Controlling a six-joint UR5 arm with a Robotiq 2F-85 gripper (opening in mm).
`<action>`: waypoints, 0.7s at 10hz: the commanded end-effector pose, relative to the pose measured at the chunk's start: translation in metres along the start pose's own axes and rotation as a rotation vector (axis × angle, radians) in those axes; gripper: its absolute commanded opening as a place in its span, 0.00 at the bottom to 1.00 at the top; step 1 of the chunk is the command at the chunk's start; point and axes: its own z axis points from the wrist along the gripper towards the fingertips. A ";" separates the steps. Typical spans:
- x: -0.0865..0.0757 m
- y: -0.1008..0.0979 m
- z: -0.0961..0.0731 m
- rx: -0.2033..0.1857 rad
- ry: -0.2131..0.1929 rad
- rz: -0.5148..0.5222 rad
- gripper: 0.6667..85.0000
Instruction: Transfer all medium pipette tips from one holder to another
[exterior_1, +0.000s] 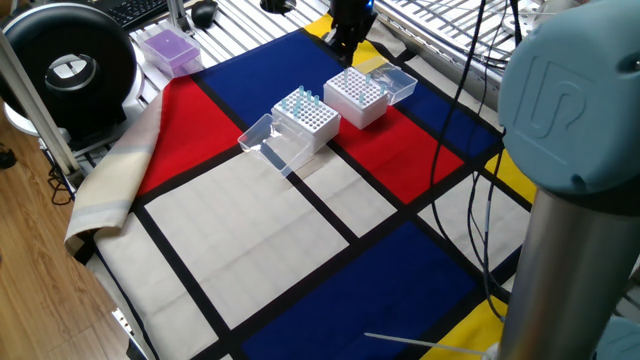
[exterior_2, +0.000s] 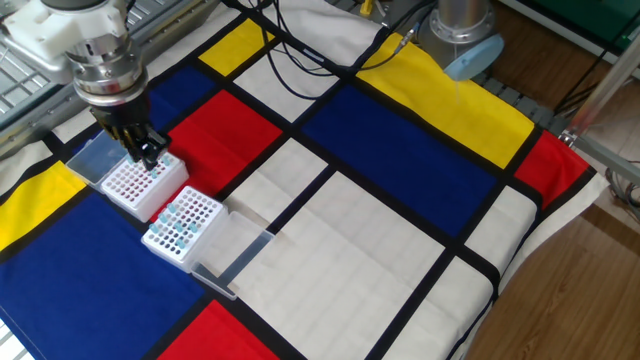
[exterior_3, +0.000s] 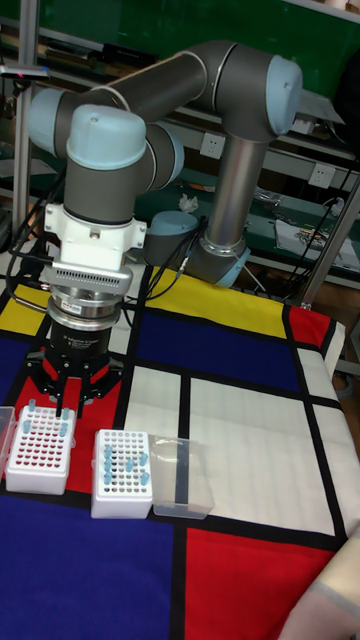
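Primary-coloured cloth (exterior_2: 400, 240) covers the worktop, giving the arm (exterior_3: 150, 130) a flat base. Two white racks sit side by side so tips travel a short way: the far rack (exterior_2: 145, 185) under the tool (exterior_2: 148, 155), the near rack (exterior_2: 182, 227) beside its clear lid (exterior_2: 235, 255). Pale blue tips (exterior_3: 125, 465), roughly eight, stand in the near rack; about three in the far one. Whether the tool's fingers grip a tip, I cannot tell.

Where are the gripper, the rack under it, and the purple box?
gripper (exterior_2: 150, 158), other fixed view, between its fingertips.
rack under the gripper (exterior_2: 140, 187), other fixed view, its perforated top.
purple box (exterior_1: 168, 47), one fixed view, its lid.
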 end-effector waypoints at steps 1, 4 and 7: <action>0.002 0.000 0.002 -0.019 0.000 -0.032 0.37; 0.000 0.002 0.003 -0.015 -0.001 -0.029 0.37; -0.016 0.026 0.006 -0.014 -0.020 0.018 0.36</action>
